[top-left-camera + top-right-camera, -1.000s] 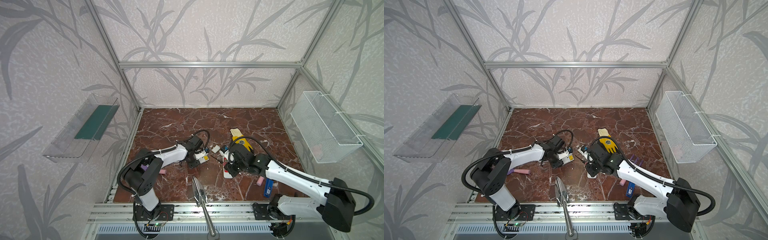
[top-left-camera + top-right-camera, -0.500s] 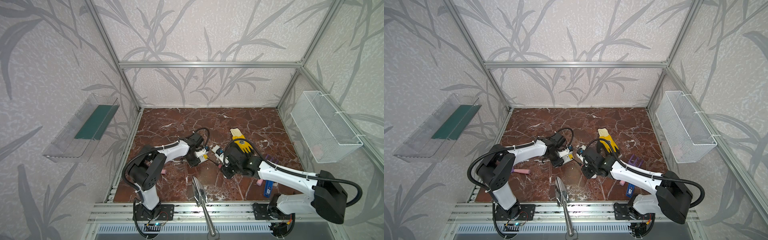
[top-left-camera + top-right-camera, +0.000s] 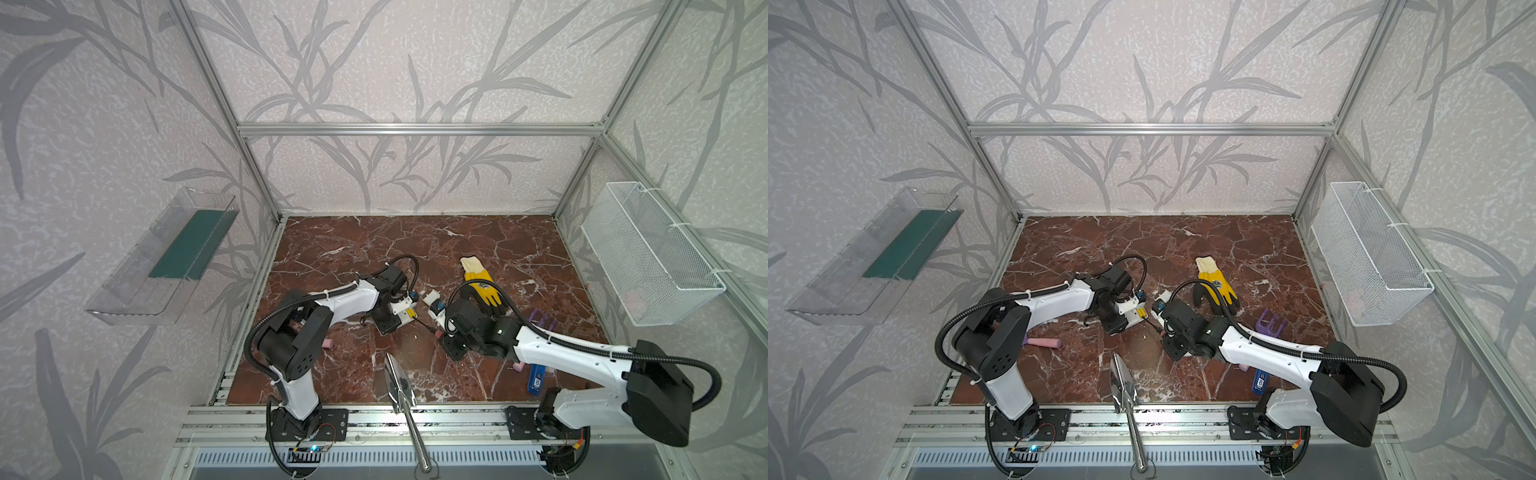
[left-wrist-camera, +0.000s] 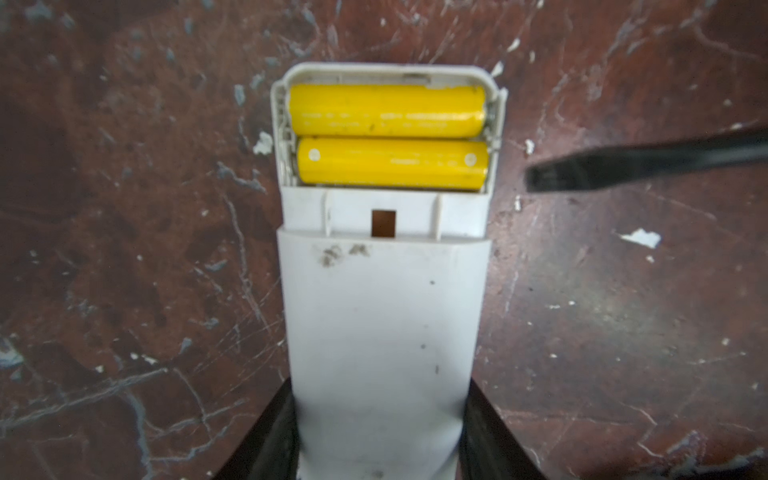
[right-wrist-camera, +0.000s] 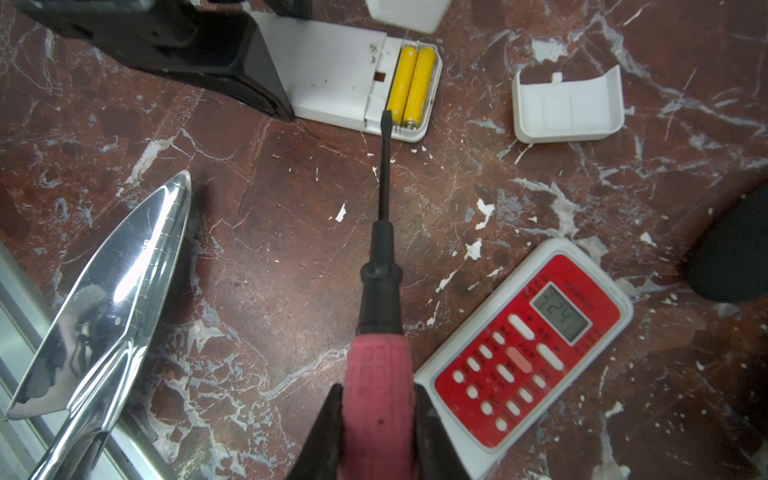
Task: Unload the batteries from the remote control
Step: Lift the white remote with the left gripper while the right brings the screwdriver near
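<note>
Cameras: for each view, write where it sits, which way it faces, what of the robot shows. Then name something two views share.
Both top views: high at the front, looking down at the table; left arm and right arm show.
Left wrist: on the left arm, looking along its jaws at the white remote and batteries; jaws show.
Right wrist: on the right arm, looking along the screwdriver; jaws show.
Shared: both wrist views show batteries.
</note>
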{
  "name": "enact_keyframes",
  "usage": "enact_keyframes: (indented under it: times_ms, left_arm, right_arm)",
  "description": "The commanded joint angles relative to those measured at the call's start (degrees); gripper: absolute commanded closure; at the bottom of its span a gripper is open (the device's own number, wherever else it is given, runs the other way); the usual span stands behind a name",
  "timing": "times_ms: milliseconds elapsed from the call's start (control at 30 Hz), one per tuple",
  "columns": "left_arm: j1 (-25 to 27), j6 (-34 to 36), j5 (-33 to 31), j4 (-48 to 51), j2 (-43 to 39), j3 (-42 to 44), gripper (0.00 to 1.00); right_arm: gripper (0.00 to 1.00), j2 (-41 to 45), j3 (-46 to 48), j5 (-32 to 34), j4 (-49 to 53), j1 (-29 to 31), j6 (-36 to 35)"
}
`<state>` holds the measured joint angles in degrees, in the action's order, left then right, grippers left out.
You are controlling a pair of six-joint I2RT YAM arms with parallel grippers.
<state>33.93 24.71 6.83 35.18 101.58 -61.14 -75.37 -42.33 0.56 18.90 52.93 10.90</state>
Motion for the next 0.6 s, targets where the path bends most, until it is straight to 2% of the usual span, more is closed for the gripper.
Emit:
enact_keyframes:
  times_ms: [0,567]
  left_arm:
    - [-0.49,-0.25,1.13,1.91,1.76,-0.50,0.48]
    - [-0.45,0.11,1.92,2.06,1.62,-0.43,0.49]
  right_arm:
    - [1.00,-1.12,-0.34,0.87,-1.22,0.42,-0.57]
    - [1.00,-3.89,-0.35,1.49,-3.08,0.41,-0.18]
